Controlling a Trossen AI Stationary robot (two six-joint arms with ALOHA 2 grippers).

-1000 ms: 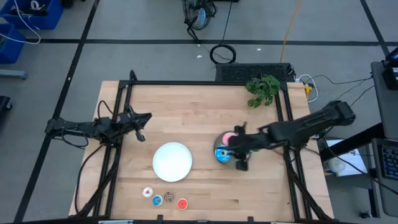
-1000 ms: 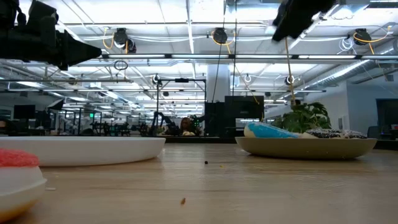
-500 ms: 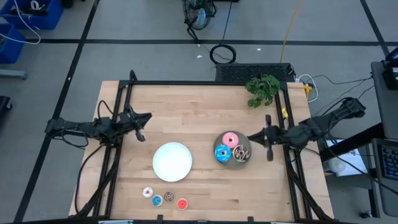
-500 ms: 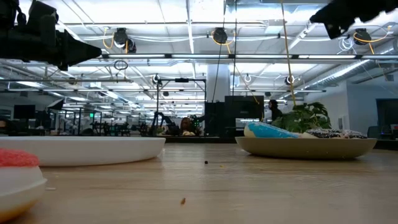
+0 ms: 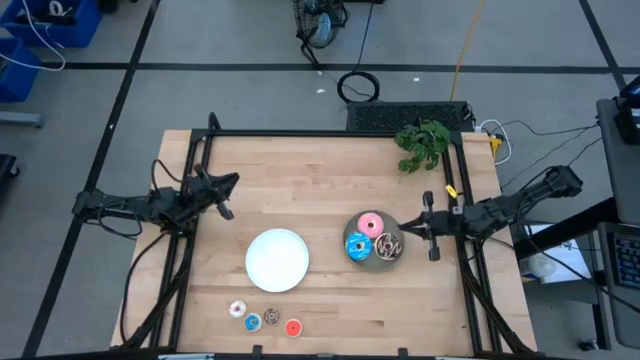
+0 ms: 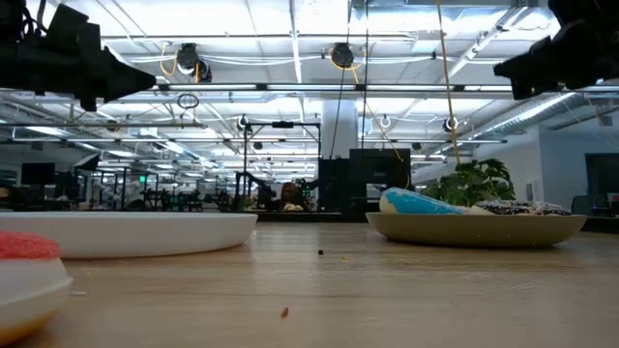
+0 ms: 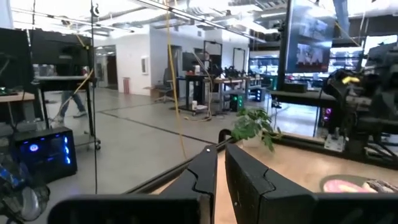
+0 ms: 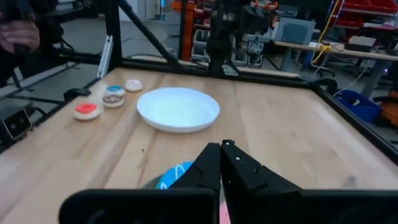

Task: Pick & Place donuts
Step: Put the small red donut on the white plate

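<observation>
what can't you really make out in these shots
- Low view: the mini donuts; only one red-topped one shows, cut by the picture's left edge.
- Right wrist view: the grey plate's donuts; the right gripper hides all but part of the blue one and a bit of the pink one.
- Left wrist view: the pink donut, blurred at the edge.

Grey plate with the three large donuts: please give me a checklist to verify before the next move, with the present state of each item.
1. Three large donuts lie on the grey plate: pink donut, blue donut, chocolate donut. Ok.
2. Right gripper is shut, holds nothing, and sits beside the grey plate, not over it. Ok.
3. White plate carries no donut. Ok.
4. Four mini donuts sit on the table near its front edge, clear of both plates. Ok.
5. Left gripper waits at the table's left side, holding nothing. Ok.
6. Which donut goes next: cannot tell.
</observation>
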